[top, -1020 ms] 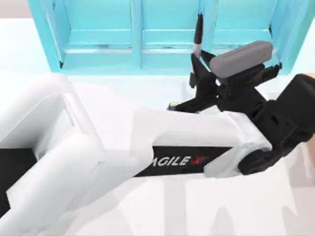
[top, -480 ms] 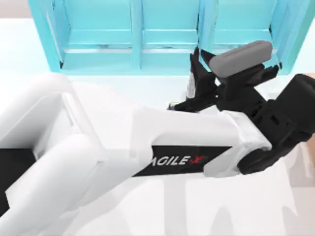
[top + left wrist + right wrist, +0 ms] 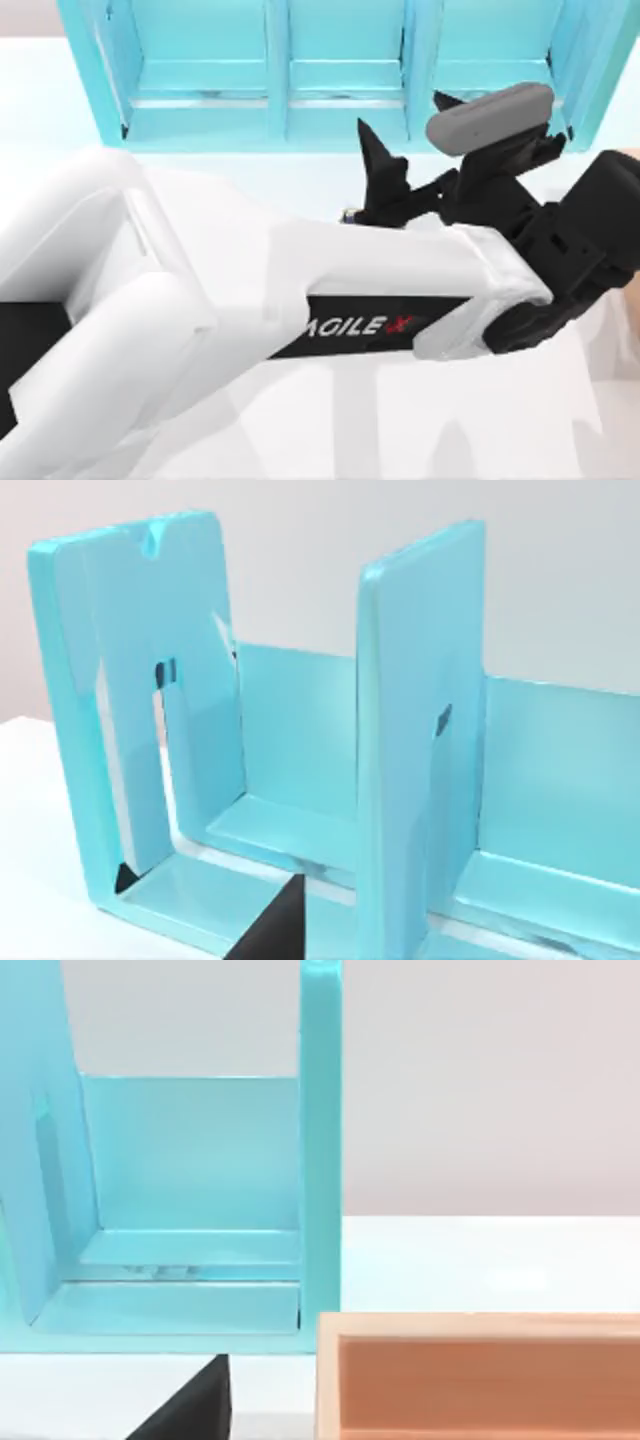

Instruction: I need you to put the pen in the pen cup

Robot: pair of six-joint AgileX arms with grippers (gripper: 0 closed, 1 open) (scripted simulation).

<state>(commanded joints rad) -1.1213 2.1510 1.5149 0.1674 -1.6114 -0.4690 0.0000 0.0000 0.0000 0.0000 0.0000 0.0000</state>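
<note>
Black fingers of the left gripper [image 3: 405,140] stand spread wide and empty, just in front of the turquoise shelf unit [image 3: 340,70].

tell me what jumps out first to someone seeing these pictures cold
The big white arm with the AgileX lettering sweeps across the top view from lower left towards the right. Its black left gripper stands open in front of the turquoise shelf unit at the table's far edge. In the right wrist view an orange-brown box sits beside the shelf's end wall.
</note>
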